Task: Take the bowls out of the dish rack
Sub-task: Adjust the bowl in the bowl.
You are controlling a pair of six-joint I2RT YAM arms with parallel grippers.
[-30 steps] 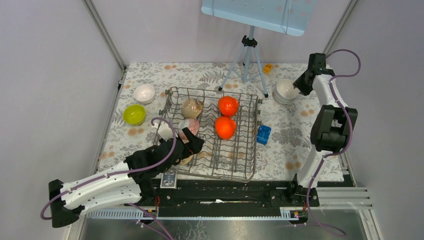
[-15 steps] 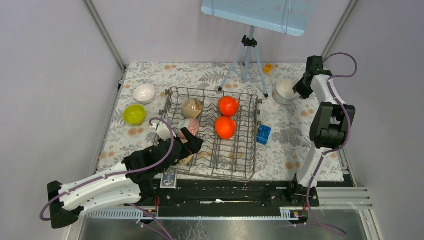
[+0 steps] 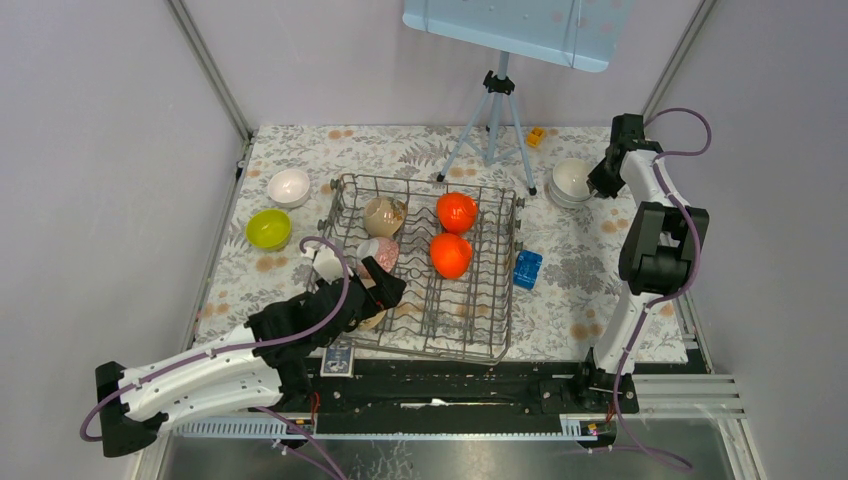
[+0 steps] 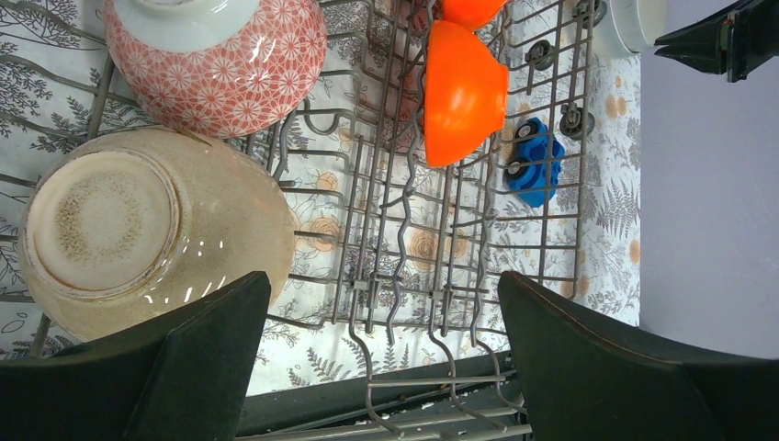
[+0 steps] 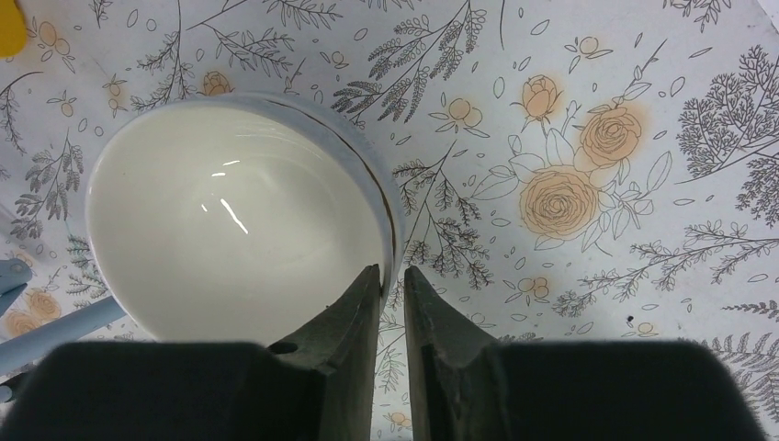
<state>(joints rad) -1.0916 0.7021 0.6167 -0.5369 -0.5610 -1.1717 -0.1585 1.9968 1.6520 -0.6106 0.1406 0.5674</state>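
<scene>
Glossy white bowl (image 5: 230,230) on the floral desk (image 5: 597,110), rim pinched by right fingers (image 5: 349,331); left fingers (image 4: 202,358) spread wide beside a beige bowl (image 4: 138,239) in the wire rack (image 3: 455,300).

One large grey wire dish rack (image 3: 465,310) holds two glossy orange-red bowls (image 3: 456,211) (image 3: 450,255), two beige bowls (image 3: 384,213) (image 4: 147,234) and one pink-patterned bowl (image 3: 378,250), while the floral cloth (image 3: 570,300) carries one lime-yellow bowl (image 3: 268,228), at least three glossy white bowls (image 3: 290,185) (image 3: 572,180), one small blue toy car, one small yellow block (image 3: 536,136) and one grey tripod (image 3: 497,110).
</scene>
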